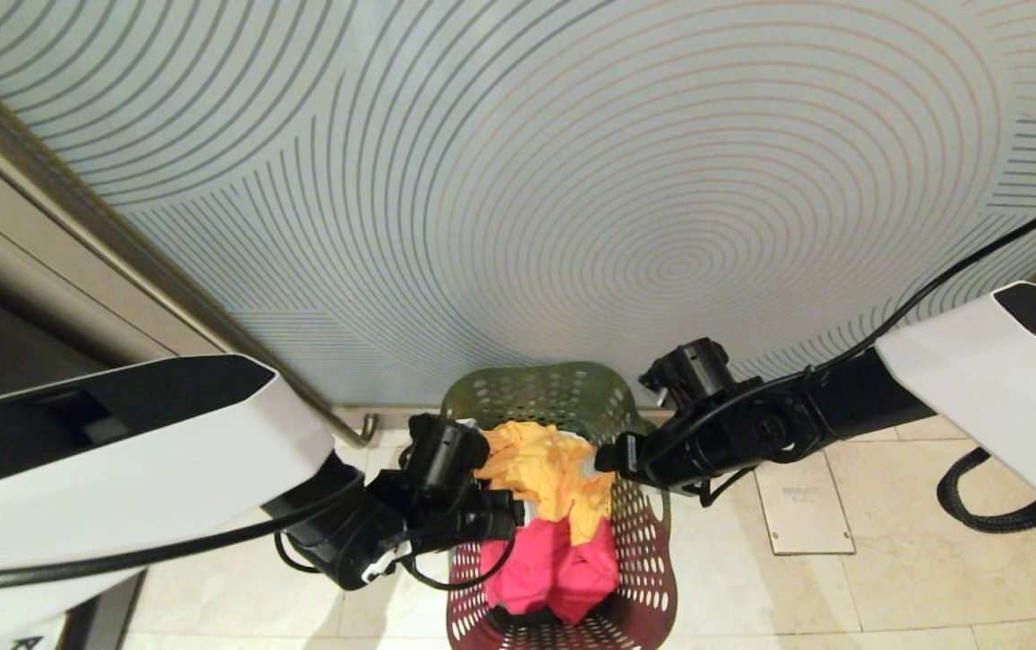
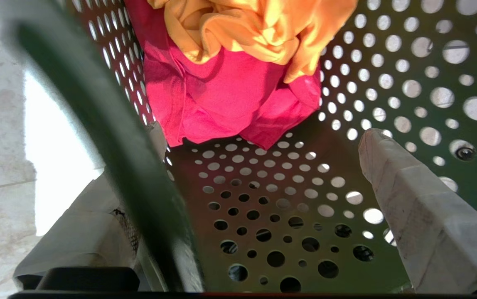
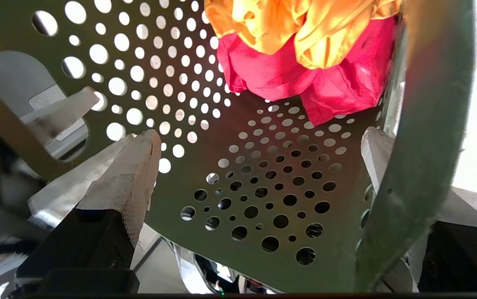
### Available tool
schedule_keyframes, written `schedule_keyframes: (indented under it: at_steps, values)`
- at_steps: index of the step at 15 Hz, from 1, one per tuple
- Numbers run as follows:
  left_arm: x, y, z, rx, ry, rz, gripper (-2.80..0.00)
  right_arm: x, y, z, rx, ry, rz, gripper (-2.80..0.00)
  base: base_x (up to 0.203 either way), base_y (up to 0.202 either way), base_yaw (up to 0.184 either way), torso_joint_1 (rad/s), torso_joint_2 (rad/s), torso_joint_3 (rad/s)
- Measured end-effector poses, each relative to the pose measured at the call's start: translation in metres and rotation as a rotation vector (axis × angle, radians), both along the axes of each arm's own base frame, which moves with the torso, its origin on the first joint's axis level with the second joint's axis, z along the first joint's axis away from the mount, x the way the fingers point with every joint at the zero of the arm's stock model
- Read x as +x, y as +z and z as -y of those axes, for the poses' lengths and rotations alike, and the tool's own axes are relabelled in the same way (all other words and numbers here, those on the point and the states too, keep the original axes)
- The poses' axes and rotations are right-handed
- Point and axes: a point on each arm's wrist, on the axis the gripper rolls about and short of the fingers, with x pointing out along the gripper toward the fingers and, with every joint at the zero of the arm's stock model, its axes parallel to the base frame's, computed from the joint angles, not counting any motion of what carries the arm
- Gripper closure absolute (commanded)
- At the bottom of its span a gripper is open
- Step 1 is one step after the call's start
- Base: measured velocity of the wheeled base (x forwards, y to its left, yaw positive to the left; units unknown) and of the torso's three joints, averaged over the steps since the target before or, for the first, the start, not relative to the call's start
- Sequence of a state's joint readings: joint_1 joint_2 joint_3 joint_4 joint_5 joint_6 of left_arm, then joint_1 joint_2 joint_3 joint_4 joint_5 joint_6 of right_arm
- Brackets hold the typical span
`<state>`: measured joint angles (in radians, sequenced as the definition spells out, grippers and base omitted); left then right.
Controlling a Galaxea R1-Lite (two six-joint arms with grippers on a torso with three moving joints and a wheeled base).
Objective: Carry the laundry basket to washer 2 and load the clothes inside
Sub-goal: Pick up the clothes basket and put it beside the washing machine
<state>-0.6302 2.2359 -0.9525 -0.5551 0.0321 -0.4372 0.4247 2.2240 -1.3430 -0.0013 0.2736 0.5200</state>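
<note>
The laundry basket, dark green with round holes, stands on the tiled floor just in front of me. The clothes lie in it: a yellow-orange garment on top of a bright pink-red one. My left gripper is at the basket's left edge and my right gripper at its right edge. In the left wrist view the left gripper is open, with the rim running between its fingers. The right gripper is open the same way astride the handle loop. Washer 2 is out of view.
A frosted glass wall with curved line patterns stands right behind the basket, with a metal rail at its foot. A floor plate and a black hose lie to the right on the beige tiles.
</note>
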Motion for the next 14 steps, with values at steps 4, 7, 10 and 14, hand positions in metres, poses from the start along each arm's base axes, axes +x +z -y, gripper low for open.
schedule_keyframes:
  at_steps: [4, 7, 10, 14]
  values:
    - [0.005, -0.010, 0.003, 0.008, 0.002, -0.009, 0.00, 0.001, -0.006, 0.000, -0.010, -0.002, -0.011, -2.80, 0.000, 0.000, 0.000, 0.000, 0.00, 0.000]
    - [0.005, -0.012, 0.004, 0.013, 0.006, -0.009, 0.00, 0.002, -0.011, 0.001, -0.029, -0.014, -0.016, 0.00, 0.000, 0.000, 0.000, 0.000, 0.00, 0.000]
    - [0.004, -0.013, 0.002, 0.020, 0.009, -0.017, 0.00, 0.003, -0.015, 0.001, -0.047, -0.026, -0.019, 0.00, 0.000, 0.000, 0.000, 0.000, 0.00, 0.000]
    - [0.003, -0.012, 0.001, 0.020, 0.009, -0.017, 0.00, 0.002, -0.017, 0.001, -0.066, -0.039, -0.019, 0.00, 0.000, 0.000, 0.000, 0.000, 0.00, 0.000]
